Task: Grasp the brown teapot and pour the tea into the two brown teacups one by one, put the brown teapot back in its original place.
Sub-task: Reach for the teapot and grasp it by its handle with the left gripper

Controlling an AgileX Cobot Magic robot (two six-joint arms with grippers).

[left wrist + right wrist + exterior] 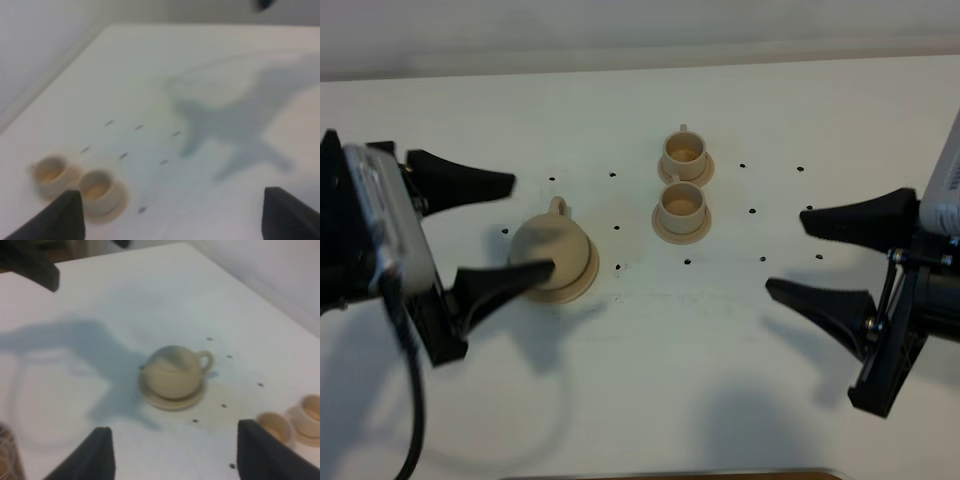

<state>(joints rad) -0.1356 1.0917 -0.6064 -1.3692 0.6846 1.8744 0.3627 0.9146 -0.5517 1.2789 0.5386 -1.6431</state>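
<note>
Item: rounded beige-tan matte ceramic teapot [555, 250], seated on its wide flat round saucer [586, 282], near two small beige cylindrical teacups [681, 203]. We list left gripper [532, 225] spread wide and right gripper [786, 254] part open, both empty. Risk: an off-centre pinch could tip it.

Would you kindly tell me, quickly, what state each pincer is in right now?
Left pincer: open, holding nothing.
Right pincer: part open, holding nothing.

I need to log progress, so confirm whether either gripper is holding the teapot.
No, the right wrist view shows the teapot sitting free on its saucer, with nothing clamped on it.
</note>
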